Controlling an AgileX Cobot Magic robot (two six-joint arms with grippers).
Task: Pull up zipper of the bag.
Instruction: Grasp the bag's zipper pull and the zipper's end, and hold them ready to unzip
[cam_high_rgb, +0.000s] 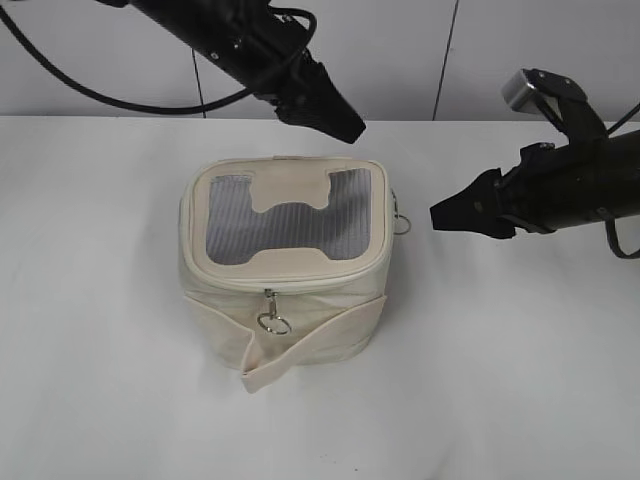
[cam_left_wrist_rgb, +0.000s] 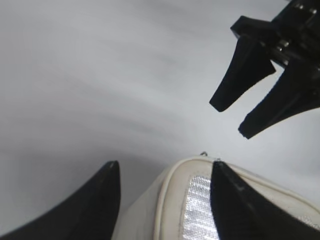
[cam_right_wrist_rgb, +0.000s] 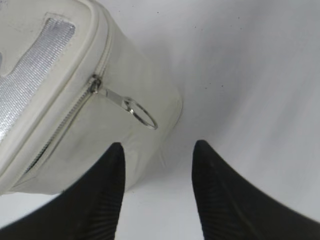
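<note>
cream bag (cam_high_rgb: 283, 262) mid white bench (cam_high_rgb: 90, 380), front zipper (cam_high_rgb: 272, 310) ring pull hanging at 6 o'clock, right fingers (cam_high_rgb: 436, 214) released, empty, at bag's 3 o'clock, left fingers (cam_high_rgb: 358, 131) released, empty, above far edge at 1 o'clock

The left hand (cam_left_wrist_rgb: 165, 200), fingers spread, hovers over the bag (cam_left_wrist_rgb: 170, 210) on the bench (cam_left_wrist_rgb: 100, 90). The right hand (cam_left_wrist_rgb: 232, 117) hangs beyond it, parted.
</note>
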